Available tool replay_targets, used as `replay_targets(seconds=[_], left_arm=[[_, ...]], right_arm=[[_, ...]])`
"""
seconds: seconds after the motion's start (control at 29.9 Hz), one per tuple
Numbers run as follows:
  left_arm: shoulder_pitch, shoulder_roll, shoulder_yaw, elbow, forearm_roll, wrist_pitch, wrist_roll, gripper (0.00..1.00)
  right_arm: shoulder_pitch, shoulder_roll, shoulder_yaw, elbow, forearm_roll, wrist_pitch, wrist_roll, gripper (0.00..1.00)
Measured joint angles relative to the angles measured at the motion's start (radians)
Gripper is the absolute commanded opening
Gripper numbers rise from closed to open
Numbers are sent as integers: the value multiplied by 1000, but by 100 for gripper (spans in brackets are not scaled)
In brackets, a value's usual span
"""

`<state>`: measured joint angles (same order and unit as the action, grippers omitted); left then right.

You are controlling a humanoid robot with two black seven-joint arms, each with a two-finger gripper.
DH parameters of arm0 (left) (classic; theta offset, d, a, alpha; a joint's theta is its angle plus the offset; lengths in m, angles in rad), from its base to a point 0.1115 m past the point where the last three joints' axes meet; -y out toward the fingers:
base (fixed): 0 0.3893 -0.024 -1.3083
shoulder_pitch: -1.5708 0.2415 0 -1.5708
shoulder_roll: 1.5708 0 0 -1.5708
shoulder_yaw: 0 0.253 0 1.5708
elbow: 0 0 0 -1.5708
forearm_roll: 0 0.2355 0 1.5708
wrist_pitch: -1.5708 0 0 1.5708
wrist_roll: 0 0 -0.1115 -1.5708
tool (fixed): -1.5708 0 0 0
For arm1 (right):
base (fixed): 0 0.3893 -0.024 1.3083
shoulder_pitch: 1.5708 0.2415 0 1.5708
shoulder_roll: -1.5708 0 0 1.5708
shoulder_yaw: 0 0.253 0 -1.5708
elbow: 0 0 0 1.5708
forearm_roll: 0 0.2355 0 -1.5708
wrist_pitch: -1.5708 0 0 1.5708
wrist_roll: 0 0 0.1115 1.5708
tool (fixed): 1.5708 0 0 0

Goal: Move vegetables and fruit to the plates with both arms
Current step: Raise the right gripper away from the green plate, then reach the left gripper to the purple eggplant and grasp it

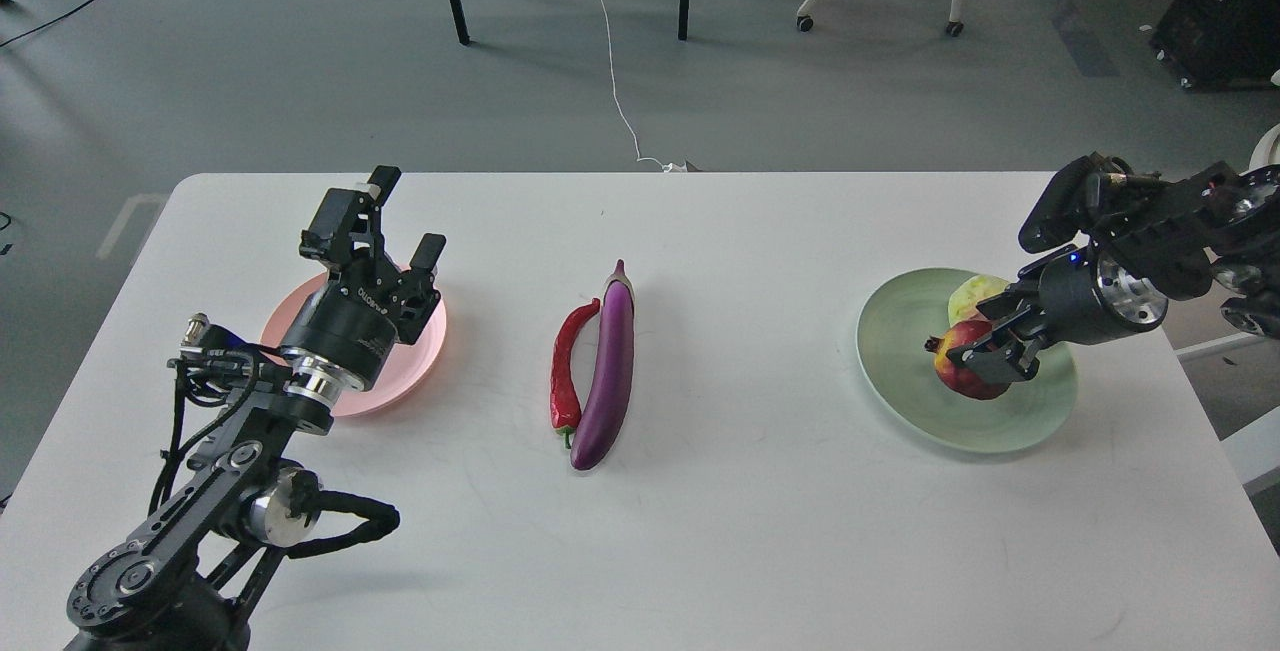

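Right gripper [1003, 349] down over the mint green plate [905, 371], fingers open at the dark red fruit [962, 363] — crown poking out to the left, fruit sitting low on the plate or just touching it, hard to call which. Tucked right behind it, the yellow-green fruit [972, 293], already lying on that same plate and half hidden by the gripper. So fruit side very nearly wrapped up: one down, the other at the plate and the fingers already parted. Over on the left, a different story. Left gripper [408, 221] hanging above the pink plate [425, 356], fingers spread wide and pointing up and away, nothing between them. No vegetable visible on the pink plate, though the arm covers much of it. Purple eggplant [610, 371] and red chili pepper [565, 371] lying side by side mid-table, touching or almost so, stems at opposite ends — well apart from either plate and plainly untouched. By this reckoning, roughly halfway: fruit as good as home, both vegetables left to carry across, most likely to the pink plate. Tricky bit ahead, probably — two slim, glossy things lying so close together, with little room to slip a finger between them without nudging the neighbour.
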<state>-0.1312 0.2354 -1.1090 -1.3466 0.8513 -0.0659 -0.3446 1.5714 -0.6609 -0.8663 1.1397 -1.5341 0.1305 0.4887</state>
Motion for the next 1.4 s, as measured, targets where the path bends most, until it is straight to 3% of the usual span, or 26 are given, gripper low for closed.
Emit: replay_targets(seconds=[0.17,0.3,0.57,0.7,0.8,0.97,1.14,1.27,1.4], left_arm=[[1,0,0,0,0,0,0,98],[1,9,0,-1,0,0,0,98],[-13,29,4,-1,3,-3,0,98],[-28,42,10,-1,12,-3,0,98],[-52,52,34,0,53,-3,-1,98],[-97,67,115,-1,245,-4,-1,98],[-195,140,255,-37,557,-6,16,98],[-373,210,451,-56,809,-36,73,98],[-619,215,658,-34,910,-146,196,98]], right_arm=[[-9,-43,33,20,9,0,0,98],[-9,-112,171,86,99,5,0,98],[-155,-161,483,113,804,13,0,98],[-337,-137,685,104,1208,2,0,99],[-508,-76,865,40,1372,0,0,99],[-742,59,1133,-93,1522,4,0,99],[-821,95,1215,-136,1558,13,0,99],[-835,78,1221,-140,1560,20,0,99],[-840,52,1222,-140,1560,28,0,99]])
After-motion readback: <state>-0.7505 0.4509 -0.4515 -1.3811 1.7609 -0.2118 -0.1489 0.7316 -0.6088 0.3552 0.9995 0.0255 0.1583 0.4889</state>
